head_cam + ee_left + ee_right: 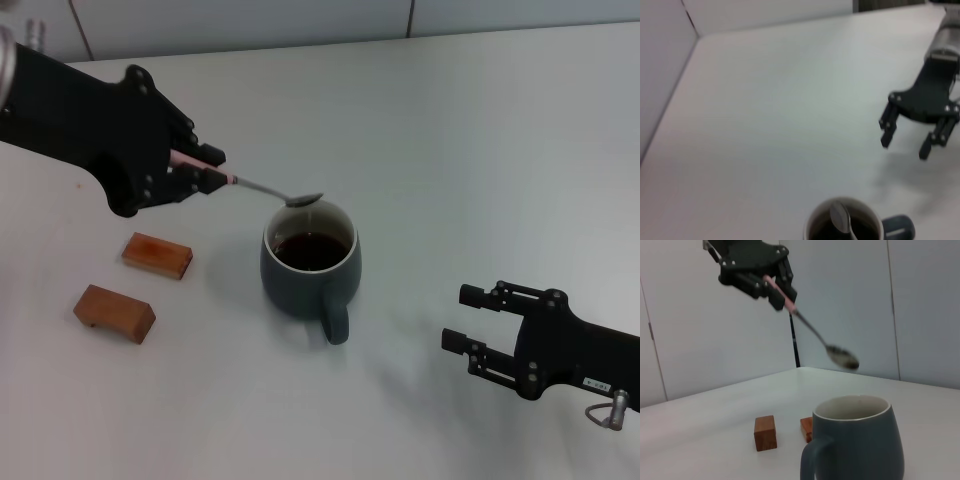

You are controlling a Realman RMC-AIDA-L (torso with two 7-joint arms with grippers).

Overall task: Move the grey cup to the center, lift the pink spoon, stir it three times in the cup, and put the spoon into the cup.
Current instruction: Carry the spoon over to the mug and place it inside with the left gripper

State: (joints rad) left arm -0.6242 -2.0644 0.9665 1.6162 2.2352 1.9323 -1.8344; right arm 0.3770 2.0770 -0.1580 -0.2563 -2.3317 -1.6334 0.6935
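The left gripper (212, 168) was clamped on the spoon's (270, 190) pink handle, bowl apparently just above the cup (308, 265) rim at 12 o'clock. The right gripper (470, 325) rested spread and empty at the cup's 4 o'clock.

A white table (480, 150) meets pale panelled walls (700, 340) with dark seams.

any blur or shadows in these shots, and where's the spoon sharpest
Head view: the pink spoon is crisp in the left gripper, and the grey cup casts only a soft shadow on the table. Left wrist view: the cup and spoon bowl are blurred at the frame edge; a faint shadow lies under the right gripper. Right wrist view: the spoon bowl is slightly smeared.
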